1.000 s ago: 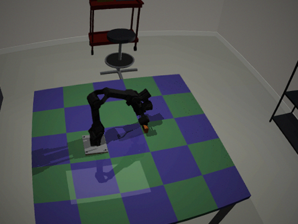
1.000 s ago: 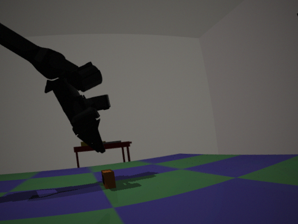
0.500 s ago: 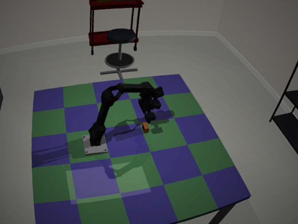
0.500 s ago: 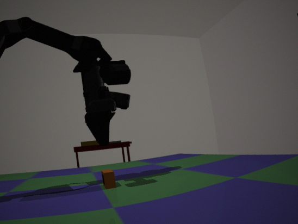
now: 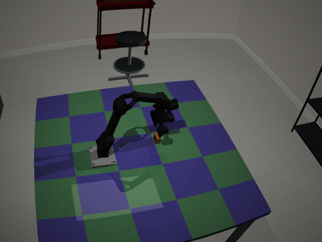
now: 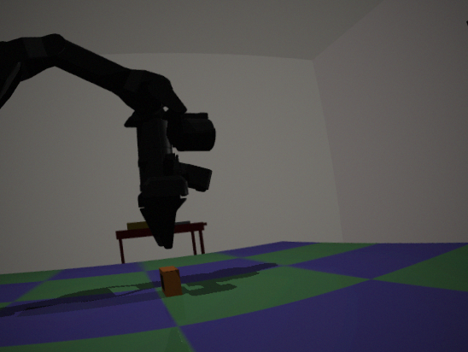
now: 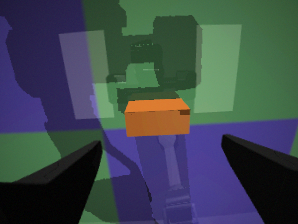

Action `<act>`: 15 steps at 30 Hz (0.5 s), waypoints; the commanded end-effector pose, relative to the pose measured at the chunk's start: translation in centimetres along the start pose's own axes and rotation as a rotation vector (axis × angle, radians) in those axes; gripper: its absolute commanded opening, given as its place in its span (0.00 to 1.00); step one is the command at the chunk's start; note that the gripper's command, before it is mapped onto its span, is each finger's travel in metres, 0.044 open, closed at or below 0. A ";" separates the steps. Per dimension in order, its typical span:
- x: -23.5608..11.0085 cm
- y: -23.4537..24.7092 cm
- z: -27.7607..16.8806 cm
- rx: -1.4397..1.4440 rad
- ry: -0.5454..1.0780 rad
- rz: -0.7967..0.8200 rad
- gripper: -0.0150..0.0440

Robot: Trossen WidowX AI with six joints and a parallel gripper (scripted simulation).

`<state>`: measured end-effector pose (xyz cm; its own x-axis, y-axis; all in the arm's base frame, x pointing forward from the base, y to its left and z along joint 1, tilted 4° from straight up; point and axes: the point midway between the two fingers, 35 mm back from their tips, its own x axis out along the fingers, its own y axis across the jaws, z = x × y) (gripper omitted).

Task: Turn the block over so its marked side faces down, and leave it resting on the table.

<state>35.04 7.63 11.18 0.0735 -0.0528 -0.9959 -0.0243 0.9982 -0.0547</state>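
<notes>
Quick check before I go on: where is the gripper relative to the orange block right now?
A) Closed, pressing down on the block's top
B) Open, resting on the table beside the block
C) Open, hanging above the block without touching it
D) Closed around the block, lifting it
C: the exterior view shows the gripper hanging apart above the orange block, fingers spread wide with nothing between them.

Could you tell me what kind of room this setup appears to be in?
Probably a plain workshop or lab room: a robot arm bolted to a checkered table, a red utility cart and round stool by the wall, and dark shelving to one side.
</notes>
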 end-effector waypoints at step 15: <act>3.3 0.1 0.1 -0.004 0.000 0.005 1.00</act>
<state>35.35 7.52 8.68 0.0793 -0.0513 -0.9955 -0.0238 0.9983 -0.0533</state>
